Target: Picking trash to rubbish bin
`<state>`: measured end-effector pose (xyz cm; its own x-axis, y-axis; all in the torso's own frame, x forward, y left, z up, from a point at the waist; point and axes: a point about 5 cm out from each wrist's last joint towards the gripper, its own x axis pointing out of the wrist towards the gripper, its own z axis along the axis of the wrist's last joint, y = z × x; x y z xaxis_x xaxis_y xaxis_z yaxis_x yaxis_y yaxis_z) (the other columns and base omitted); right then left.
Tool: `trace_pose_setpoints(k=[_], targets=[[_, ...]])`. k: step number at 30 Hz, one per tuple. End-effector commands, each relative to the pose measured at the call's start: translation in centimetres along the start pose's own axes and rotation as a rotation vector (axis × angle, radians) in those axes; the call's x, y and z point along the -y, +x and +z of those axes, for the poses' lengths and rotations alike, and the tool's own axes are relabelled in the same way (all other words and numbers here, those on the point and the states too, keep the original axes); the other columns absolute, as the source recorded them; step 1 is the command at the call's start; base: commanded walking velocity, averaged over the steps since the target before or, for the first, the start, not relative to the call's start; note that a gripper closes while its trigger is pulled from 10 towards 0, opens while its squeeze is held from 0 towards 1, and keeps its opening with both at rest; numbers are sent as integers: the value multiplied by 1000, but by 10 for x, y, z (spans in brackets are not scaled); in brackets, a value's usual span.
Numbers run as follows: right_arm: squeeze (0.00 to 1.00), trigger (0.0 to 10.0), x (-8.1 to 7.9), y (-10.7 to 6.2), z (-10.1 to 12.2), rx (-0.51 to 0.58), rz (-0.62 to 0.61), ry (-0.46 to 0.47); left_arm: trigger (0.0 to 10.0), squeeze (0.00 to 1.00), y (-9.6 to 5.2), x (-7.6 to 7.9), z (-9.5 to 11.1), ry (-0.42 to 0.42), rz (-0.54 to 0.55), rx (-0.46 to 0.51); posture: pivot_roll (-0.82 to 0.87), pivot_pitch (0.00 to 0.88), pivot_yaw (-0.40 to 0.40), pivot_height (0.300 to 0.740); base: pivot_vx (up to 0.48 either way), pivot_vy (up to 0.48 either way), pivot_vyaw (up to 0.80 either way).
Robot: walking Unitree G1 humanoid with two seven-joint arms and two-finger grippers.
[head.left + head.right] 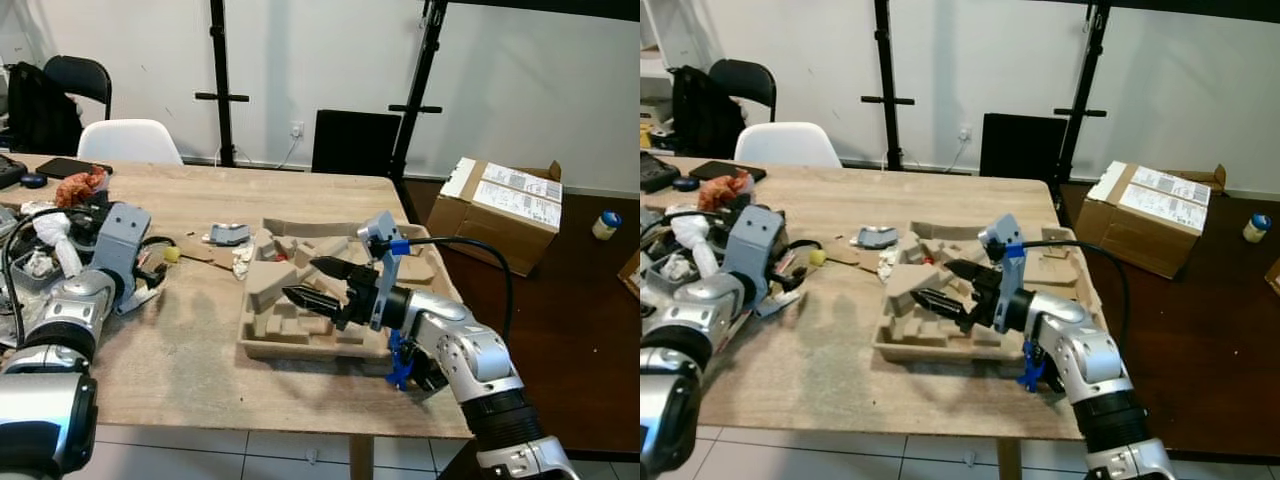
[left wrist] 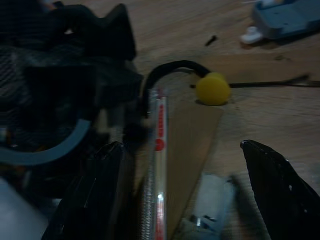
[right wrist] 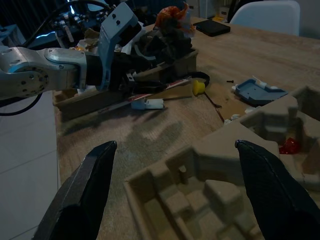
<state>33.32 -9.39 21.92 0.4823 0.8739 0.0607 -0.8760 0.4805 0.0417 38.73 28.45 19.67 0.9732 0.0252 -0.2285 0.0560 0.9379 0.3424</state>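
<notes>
A moulded brown pulp tray lies on the wooden table, with a small red scrap in one of its pockets. My right gripper hovers open well above the tray, nothing between its fingers. At the table's left, my left gripper is open above the clutter. Between its fingers lie a thin silver tube with red print and a strip of cardboard. A small yellow ball and a blue-grey plastic piece lie between the two arms.
Cables, wrappers and an orange crumpled bag crowd the table's left end, with a dark phone behind. A white chair stands at the far side. A cardboard box sits on a dark brown table to the right.
</notes>
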Motion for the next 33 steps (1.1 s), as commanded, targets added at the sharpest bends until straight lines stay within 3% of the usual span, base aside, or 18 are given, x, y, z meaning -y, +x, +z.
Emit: trace_pose_setpoints(k=[1,4,5,6,10,14,21,23,30,31,32,33], targets=[[0,10000,-2,-1,-1,-2,6,4,10000,1000,-1,2,-12,15,5,-36,57,103,-41,740,0,0,0],[0,10000,-2,-1,-1,-1,6,5,10000,1000,-1,3,-17,21,10,-55,54,107,-41,740,0,0,0],[0,10000,-3,-1,-1,0,5,8,10000,55,-2,3,-23,29,27,-76,54,107,-41,740,0,0,0],[0,10000,-3,-1,-1,1,4,10,10000,0,-3,3,-29,39,44,-99,54,107,-41,740,0,0,0],[0,10000,-3,-1,-1,0,5,13,10000,0,-4,4,-39,53,71,-149,51,114,-42,740,0,0,0],[0,10000,-3,-1,0,-1,6,12,10000,0,-4,8,-44,-28,58,-193,46,117,-41,740,0,0,0],[0,10000,-3,-2,1,5,0,16,10000,0,-3,15,-48,-68,32,-235,44,117,-38,740,0,0,0],[0,10000,-3,-2,1,4,-2,15,10000,0,-2,20,-47,-187,12,-230,43,121,-39,740,0,0,0],[0,10000,-2,-2,2,4,-4,15,10000,0,-1,22,-46,-257,-12,-233,43,121,-38,740,0,0,0],[0,10000,-2,-2,2,3,-4,14,4667,0,-1,23,-46,-269,-23,-238,44,122,-38,740,0,0,0],[0,10000,-2,-2,1,3,-4,14,4667,0,-1,24,-46,-276,-30,-241,44,122,-38,740,0,0,0],[0,10000,-2,-2,1,3,-5,15,1804,0,-1,24,-47,-264,-38,-247,45,121,-37,740,0,0,0]])
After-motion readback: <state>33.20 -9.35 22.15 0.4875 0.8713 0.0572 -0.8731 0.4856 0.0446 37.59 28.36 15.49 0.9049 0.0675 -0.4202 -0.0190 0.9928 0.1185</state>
